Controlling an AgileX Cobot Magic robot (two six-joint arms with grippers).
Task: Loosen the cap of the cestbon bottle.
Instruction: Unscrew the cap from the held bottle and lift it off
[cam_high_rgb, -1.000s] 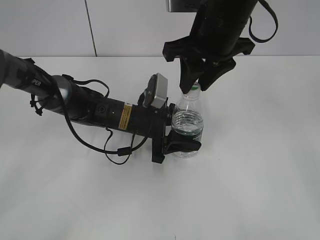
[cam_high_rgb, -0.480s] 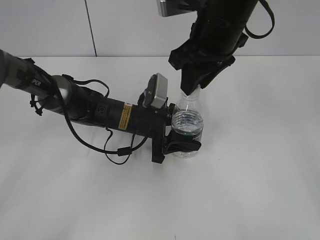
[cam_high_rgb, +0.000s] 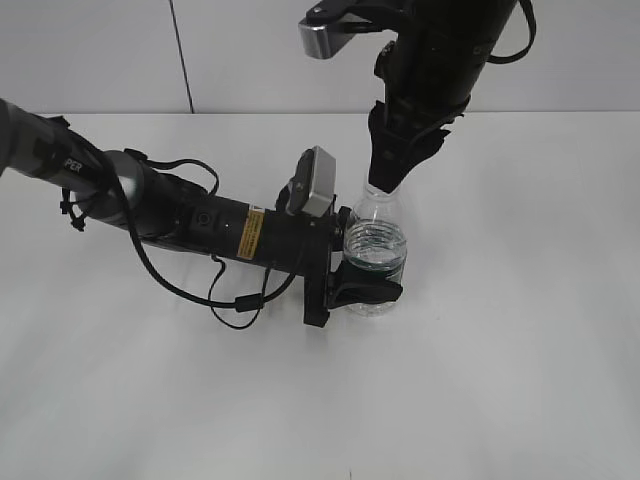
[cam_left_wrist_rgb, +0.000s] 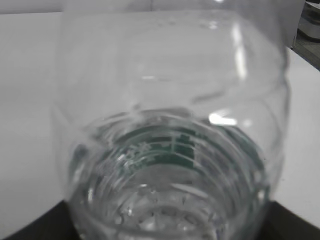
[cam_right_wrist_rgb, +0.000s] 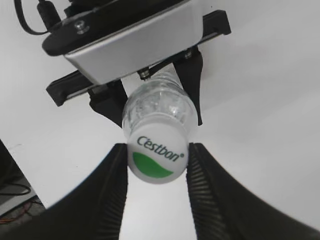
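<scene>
White tabletop (cam_high_rgb: 520, 350) fills most of the exterior view, with the two black arms meeting at its centre. The left pincer (cam_high_rgb: 368, 275) reaches in from the left edge and clamps the body of the cestbon bottle (cam_high_rgb: 375, 250), which stands upright just right of centre. The right pincer (cam_right_wrist_rgb: 156, 165) comes down from the top of the frame, its ribbed pads pressed against both sides of the cap (cam_right_wrist_rgb: 156, 160), white with a green half-circle, at the middle of the right wrist view. The grip-and-twist step appears to be in hand. The next move likely calls for wrist rotation about the neck while the left arm holds firm.
</scene>
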